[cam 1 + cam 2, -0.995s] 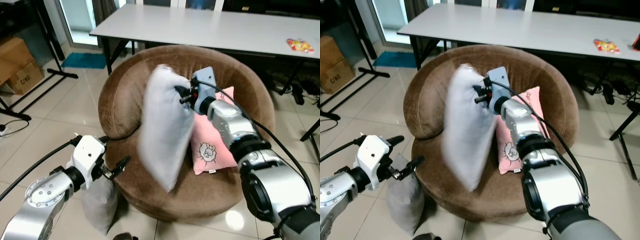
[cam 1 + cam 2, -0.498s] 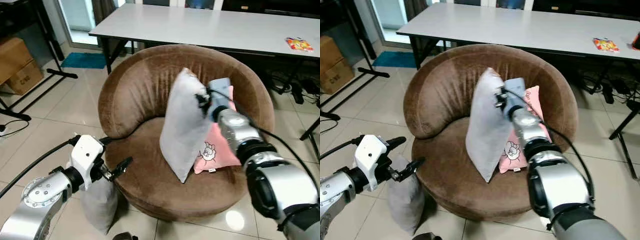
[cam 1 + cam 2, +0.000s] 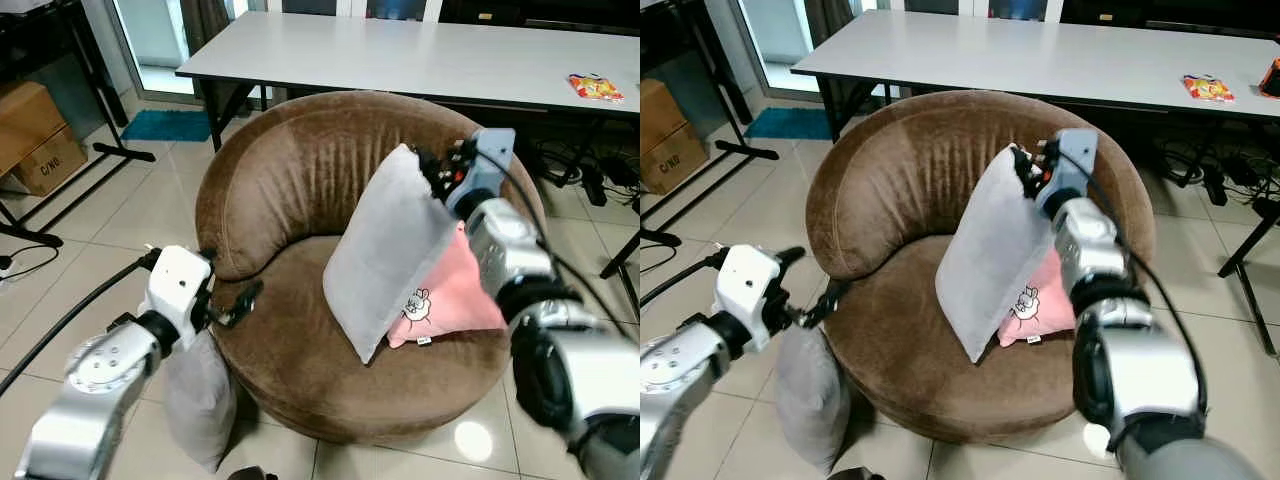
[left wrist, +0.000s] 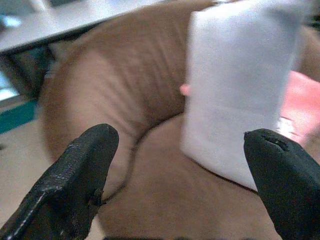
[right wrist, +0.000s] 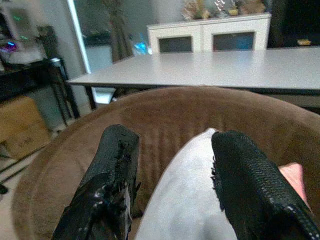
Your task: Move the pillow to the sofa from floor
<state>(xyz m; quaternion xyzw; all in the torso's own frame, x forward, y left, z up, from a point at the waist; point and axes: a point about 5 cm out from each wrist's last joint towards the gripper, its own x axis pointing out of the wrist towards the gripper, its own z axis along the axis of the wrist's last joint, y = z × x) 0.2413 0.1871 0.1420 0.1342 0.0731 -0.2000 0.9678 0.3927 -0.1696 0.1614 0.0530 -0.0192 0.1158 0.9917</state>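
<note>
Right gripper (image 3: 1025,170) fingers spread, upper centre of frame, at grey pillow's (image 3: 990,255) top corner; pillow leans on pink cushion (image 3: 1040,300) on sofa (image 3: 890,180); retract straight up, avoid snagging; left gripper (image 3: 240,305) open, lower left.

You had a pink cushion (image 3: 455,300) lying on the seat, a white bench (image 3: 420,55) behind carrying a snack packet (image 3: 598,88), and cardboard boxes (image 3: 35,130) at far left.

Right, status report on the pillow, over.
Right gripper open at grey pillow top. Pillow on sofa, leaning on pink cushion. Left gripper open, idle.
</note>
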